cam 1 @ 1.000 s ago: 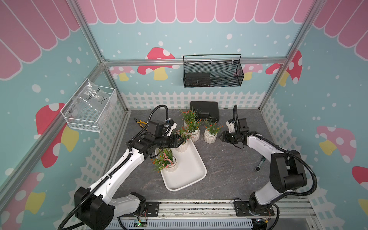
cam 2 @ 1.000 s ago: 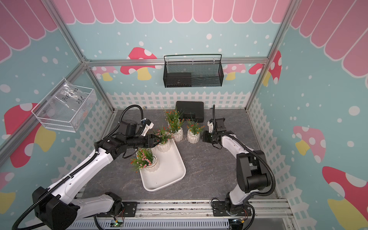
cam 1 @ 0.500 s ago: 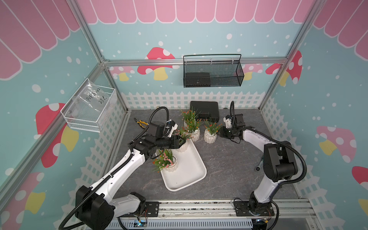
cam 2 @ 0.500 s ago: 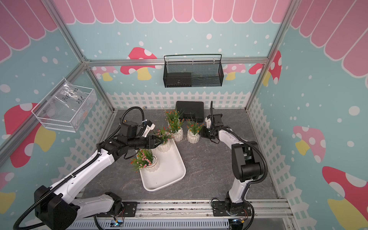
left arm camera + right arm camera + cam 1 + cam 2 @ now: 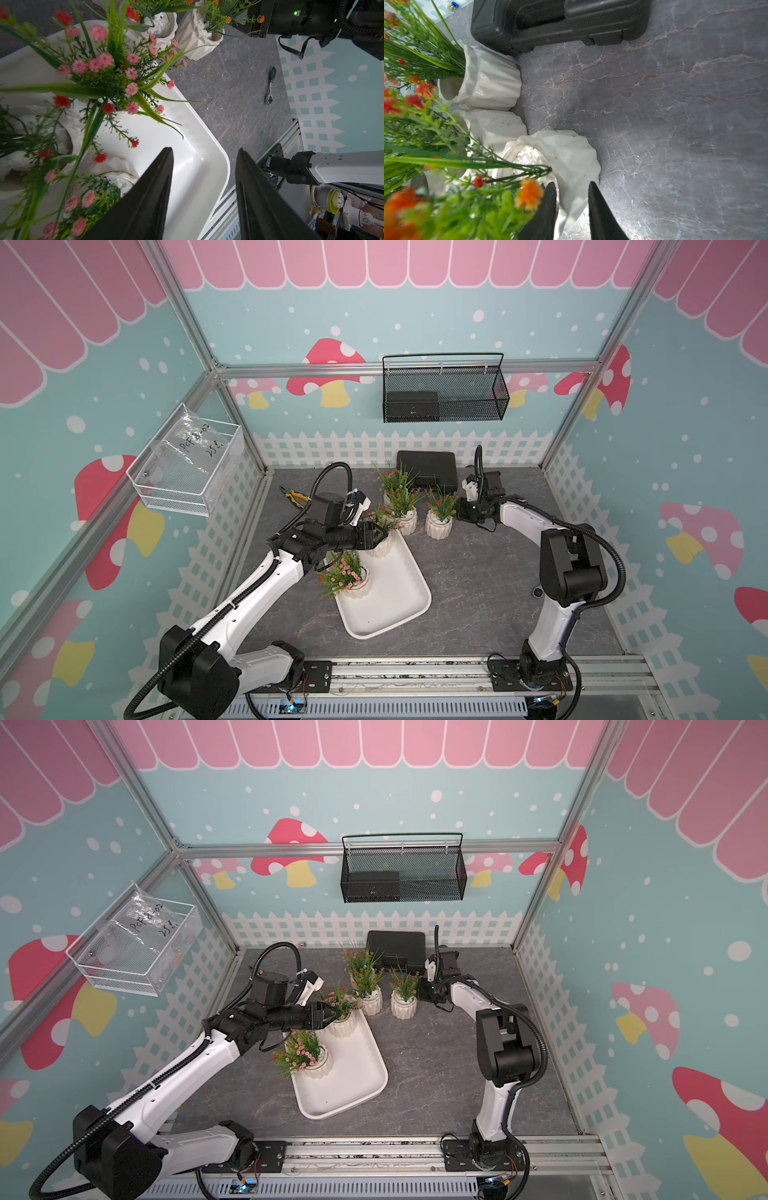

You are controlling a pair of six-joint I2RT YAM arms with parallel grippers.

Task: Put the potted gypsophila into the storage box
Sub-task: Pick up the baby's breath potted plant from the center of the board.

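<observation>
The storage box [image 5: 392, 608] [image 5: 353, 1088] is a white tray lying mid-table. Two potted gypsophila with pink flowers stand in it, one at its near left [image 5: 353, 587] and one at its far end [image 5: 380, 549]. My left gripper [image 5: 379, 536] [image 5: 204, 149] hangs open by the far one, with only bare tray [image 5: 187, 166] between its fingers. Outside the tray stand three orange-flowered pots. My right gripper [image 5: 456, 509] [image 5: 571, 184] is closing on the rim of the rightmost pot [image 5: 438, 527] [image 5: 571, 158], one finger inside and one outside. The other two [image 5: 409, 522] [image 5: 392, 485] stand just left of it.
A black hard case [image 5: 426, 468] lies against the back fence behind the pots. Yellow-handled pliers [image 5: 293, 494] lie at the far left and a ratchet [image 5: 270, 87] at the right. A black mesh basket [image 5: 444, 389] and a clear wire basket [image 5: 187, 464] hang on the walls.
My right gripper has swung left to the rightmost pot and is closing on its rim. My left gripper has stayed open at the tray's far end.
</observation>
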